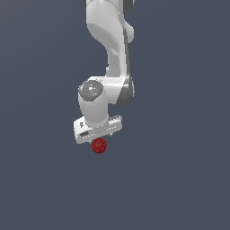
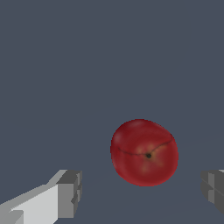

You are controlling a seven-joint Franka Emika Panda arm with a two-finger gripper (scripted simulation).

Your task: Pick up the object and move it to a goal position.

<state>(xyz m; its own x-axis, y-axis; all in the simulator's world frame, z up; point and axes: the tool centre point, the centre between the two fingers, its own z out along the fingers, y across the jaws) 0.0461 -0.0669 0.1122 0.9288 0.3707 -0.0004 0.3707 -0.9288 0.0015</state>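
Observation:
The object point(image 2: 144, 152) is a small dark red, roundish lump with a dark dimple on its surface. In the wrist view it lies on the grey floor, within the gap of my gripper point(image 2: 140, 194). The gripper is open: one grey finger pad point(image 2: 70, 192) and the other pad point(image 2: 213, 188) stand well apart from the object on either side, touching nothing. In the exterior view the object point(image 1: 99, 145) shows just under the white hand point(image 1: 98, 130), which hangs directly above it. The fingers themselves do not show there.
The plain dark grey floor point(image 1: 179, 179) stretches all around. The white arm point(image 1: 114, 45) rises from the hand toward the top of the exterior view.

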